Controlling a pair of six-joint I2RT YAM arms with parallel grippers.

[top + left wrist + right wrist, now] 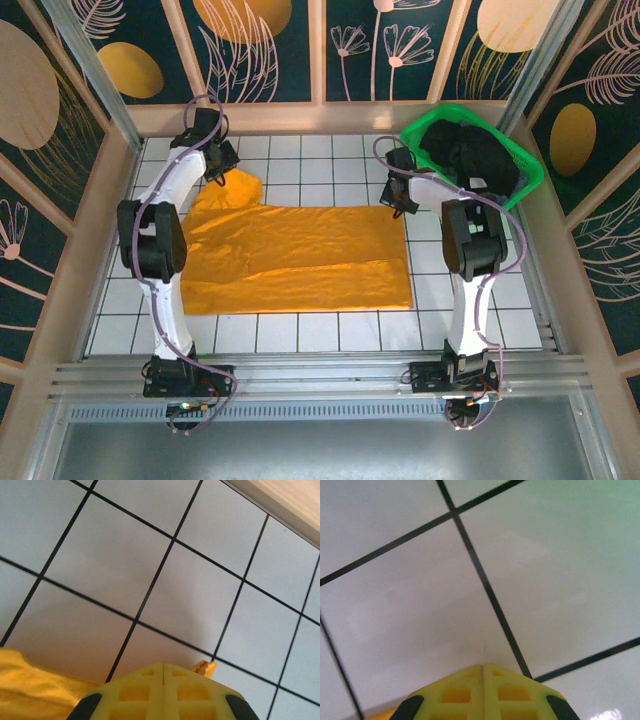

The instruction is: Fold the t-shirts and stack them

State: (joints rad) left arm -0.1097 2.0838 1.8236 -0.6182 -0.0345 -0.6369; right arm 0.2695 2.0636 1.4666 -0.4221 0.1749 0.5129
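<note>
Tiled table (330, 330): one orange t-shirt (300, 255) lies spread at centre, long axis 9-to-3 o'clock, sleeves toward 9, hem toward 3. Step judged: lengthwise fold. Left gripper (222, 172), at the 10 o'clock corner, is clenched on cloth. Right gripper (400, 203), at the 2 o'clock corner, is clenched, cloth between unconfirmed. Next: open both grippers and regrasp.
</note>
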